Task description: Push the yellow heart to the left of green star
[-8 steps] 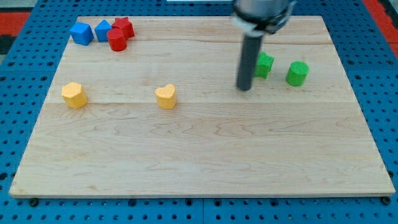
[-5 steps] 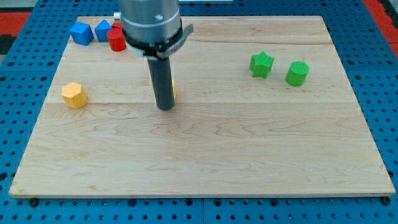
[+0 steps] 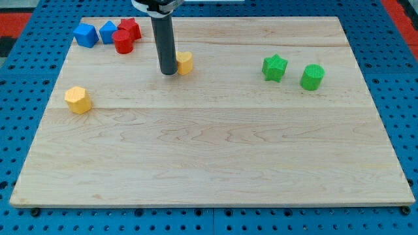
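Observation:
The yellow heart (image 3: 185,62) lies on the wooden board (image 3: 209,150), above centre and left of the middle. My tip (image 3: 168,72) stands right against the heart's left side and hides part of it. The green star (image 3: 275,67) sits well to the right of the heart, at about the same height in the view.
A green cylinder (image 3: 313,77) sits just right of the star. A yellow hexagonal block (image 3: 78,100) lies at the view's left. Two blue blocks (image 3: 85,34) (image 3: 108,31), a red cylinder (image 3: 123,41) and a red star (image 3: 130,28) cluster at the top left.
My tip swept from beside the green star leftwards to the heart, then up the view. The heart moved up and slightly right from its earlier spot.

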